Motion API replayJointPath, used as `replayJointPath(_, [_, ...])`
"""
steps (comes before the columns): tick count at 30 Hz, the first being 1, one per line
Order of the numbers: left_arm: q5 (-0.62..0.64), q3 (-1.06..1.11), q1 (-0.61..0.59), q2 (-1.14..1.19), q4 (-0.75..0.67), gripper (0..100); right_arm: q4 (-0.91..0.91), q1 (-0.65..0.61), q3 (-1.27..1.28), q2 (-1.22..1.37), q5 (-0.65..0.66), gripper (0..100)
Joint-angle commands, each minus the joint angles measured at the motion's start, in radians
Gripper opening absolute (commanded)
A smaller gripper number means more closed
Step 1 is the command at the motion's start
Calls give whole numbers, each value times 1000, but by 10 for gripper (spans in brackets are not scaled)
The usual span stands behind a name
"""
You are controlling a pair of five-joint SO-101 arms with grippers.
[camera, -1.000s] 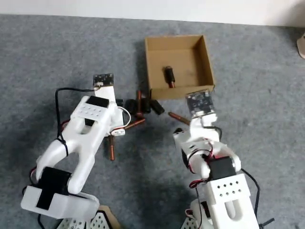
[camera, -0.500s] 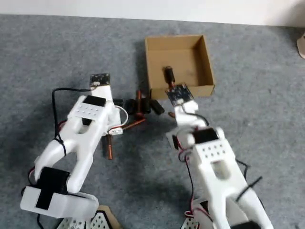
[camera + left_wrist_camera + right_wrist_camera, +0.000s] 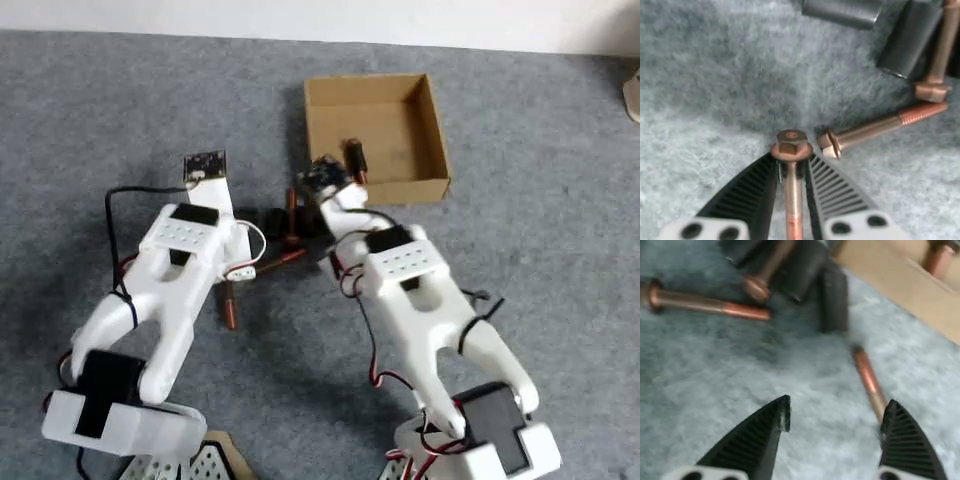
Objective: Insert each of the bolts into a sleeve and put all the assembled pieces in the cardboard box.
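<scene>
My left gripper (image 3: 791,167) is shut on a copper bolt (image 3: 792,146), hex head at the fingertips; the same bolt (image 3: 230,308) pokes out from under the left arm. A second bolt (image 3: 880,127) lies just past it, with dark sleeves (image 3: 840,10) beyond. My right gripper (image 3: 837,422) is open just above the carpet. A loose bolt (image 3: 869,381) lies close to one finger (image 3: 900,435). Ahead of it lie several sleeves (image 3: 832,292), two more bolts and the cardboard box (image 3: 900,287). One assembled piece (image 3: 355,160) rests inside the box (image 3: 432,120).
Bolts (image 3: 291,215) and sleeves (image 3: 268,218) cluster between the two arms, in front of the box's near left corner. The right arm (image 3: 400,270) stretches diagonally over the carpet toward that cluster. Grey carpet (image 3: 540,230) spreads to the right.
The right arm has swung left, from the box's front right corner to the bolts and sleeves. The left arm has shifted slightly left with its bolt.
</scene>
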Motion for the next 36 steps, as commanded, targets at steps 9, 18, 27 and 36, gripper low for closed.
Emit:
replayJointPath(9, [-8, -35, -71, -59, -25, 5, -145, -143, -58, 4, 6, 283])
replayJointPath(18, [-8, -44, -82, -59, -25, 5, -197, -142, -77, 5, -66, 283])
replayJointPath(27, [-9, -47, -108, -59, -25, 5, -236, -140, -76, 5, -64, 283])
replayJointPath(36, [-9, -47, -108, -59, -25, 5, -334, -139, -18, 53, -64, 283])
